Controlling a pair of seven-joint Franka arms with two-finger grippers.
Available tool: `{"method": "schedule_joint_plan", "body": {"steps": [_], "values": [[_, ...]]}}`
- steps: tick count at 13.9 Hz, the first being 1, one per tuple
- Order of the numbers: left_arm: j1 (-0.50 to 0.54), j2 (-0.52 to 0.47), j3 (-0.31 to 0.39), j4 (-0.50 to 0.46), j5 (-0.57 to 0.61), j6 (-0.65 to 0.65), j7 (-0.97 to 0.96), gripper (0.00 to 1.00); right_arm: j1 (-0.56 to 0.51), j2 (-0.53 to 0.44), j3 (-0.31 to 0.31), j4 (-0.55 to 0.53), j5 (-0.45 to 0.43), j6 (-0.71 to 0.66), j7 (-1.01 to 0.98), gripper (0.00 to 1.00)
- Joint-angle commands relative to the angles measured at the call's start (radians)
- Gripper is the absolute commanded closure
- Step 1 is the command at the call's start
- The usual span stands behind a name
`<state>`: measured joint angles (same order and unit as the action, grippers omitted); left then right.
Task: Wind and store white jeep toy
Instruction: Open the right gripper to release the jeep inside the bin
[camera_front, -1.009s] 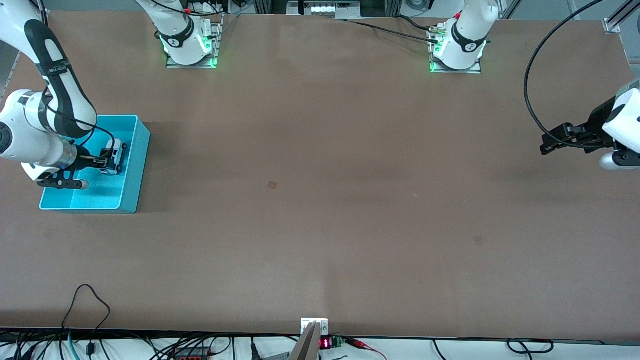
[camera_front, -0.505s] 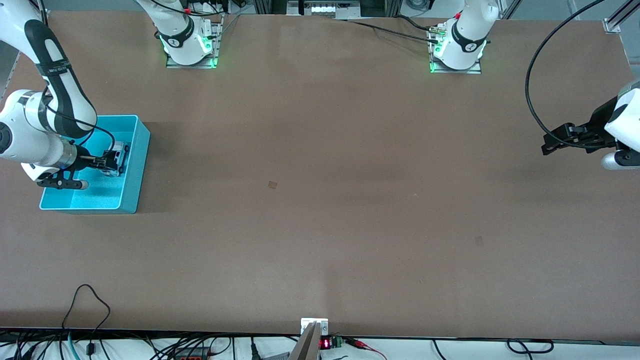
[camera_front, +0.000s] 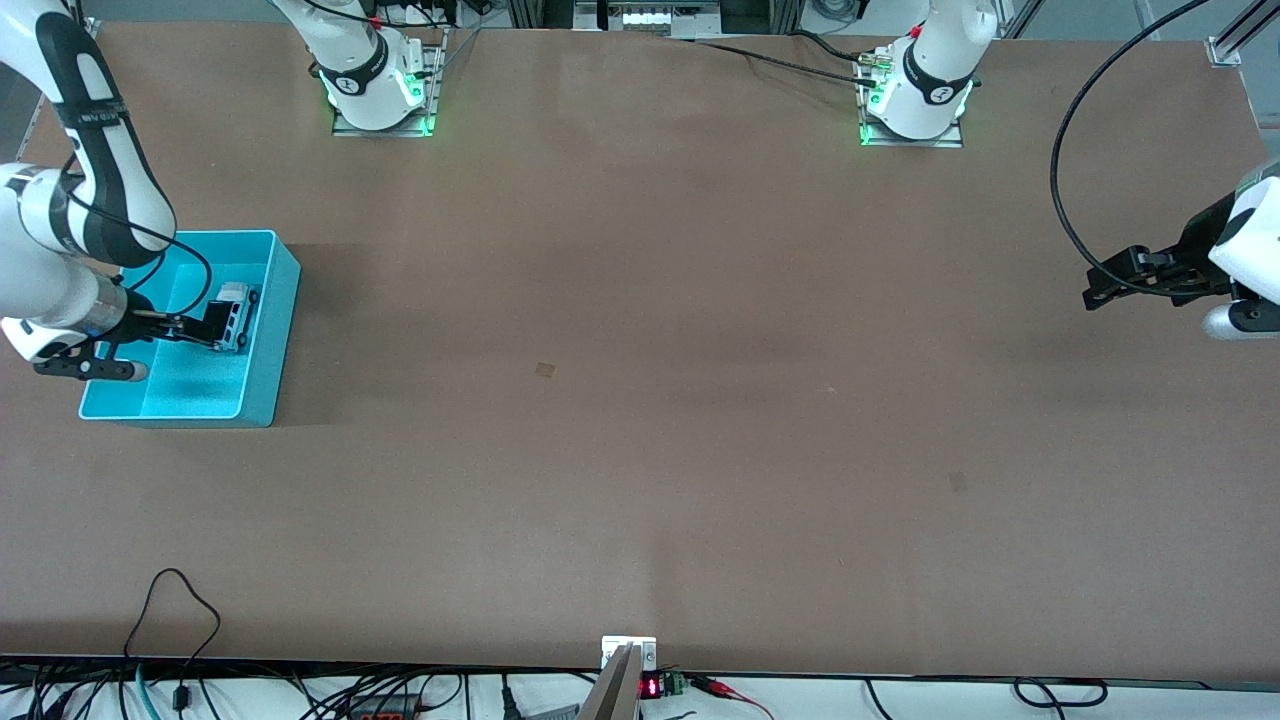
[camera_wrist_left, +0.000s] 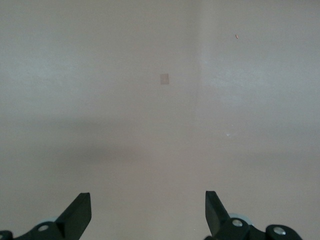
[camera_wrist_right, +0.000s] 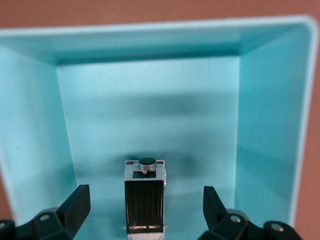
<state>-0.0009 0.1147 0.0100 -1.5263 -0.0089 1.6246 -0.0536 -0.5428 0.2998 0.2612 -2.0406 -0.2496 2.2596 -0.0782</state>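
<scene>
Front view: high across the table (camera_front: 640, 300), facing both bases. Right wrist view: close, looking between open fingers (camera_wrist_right: 75, 207) into the bin (camera_wrist_right: 272, 100) at the jeep (camera_wrist_right: 144, 200), both shared with front. Left wrist view: down on bare table only.

brown table (camera_front: 640, 400); cables (camera_front: 170, 610) perhaps along its edge.

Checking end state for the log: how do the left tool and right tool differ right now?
1. The right tool is over the turquoise bin; the left tool waits over bare table at the left arm's end.
2. The right tool has the white jeep toy below its open fingers, apparently released in the bin; the left tool has nothing between its fingers.

Shared: both are open and hold nothing.
</scene>
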Motion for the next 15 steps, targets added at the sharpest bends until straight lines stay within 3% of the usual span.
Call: {"method": "schedule_joint_plan", "body": {"steps": [1,3,6,10,13,15], "values": [[-0.007,-0.021,0.008,-0.012,-0.016,-0.011,0.018,0.0,0.026,-0.082,0.004,0.032,0.006,-0.104,0.0,0.0],[-0.007,-0.024,0.008,-0.012,-0.016,-0.011,0.018,0.0,0.044,-0.126,0.009,0.06,0.015,-0.171,0.001,0.0],[-0.007,-0.026,0.007,-0.011,-0.016,-0.009,0.017,0.0,0.055,-0.203,0.007,0.112,0.177,-0.279,0.003,0.0],[-0.005,-0.027,0.008,-0.009,-0.017,-0.009,0.017,0.0,0.122,-0.333,0.006,0.141,0.187,-0.354,0.009,0.0],[-0.005,-0.029,0.008,-0.009,-0.019,-0.018,0.011,0.0,0.133,-0.338,0.0,0.241,0.187,-0.471,0.005,0.0],[-0.005,-0.032,0.008,-0.008,-0.017,-0.023,0.011,0.0,0.209,-0.34,-0.075,0.29,0.19,-0.524,0.008,0.0]]}}
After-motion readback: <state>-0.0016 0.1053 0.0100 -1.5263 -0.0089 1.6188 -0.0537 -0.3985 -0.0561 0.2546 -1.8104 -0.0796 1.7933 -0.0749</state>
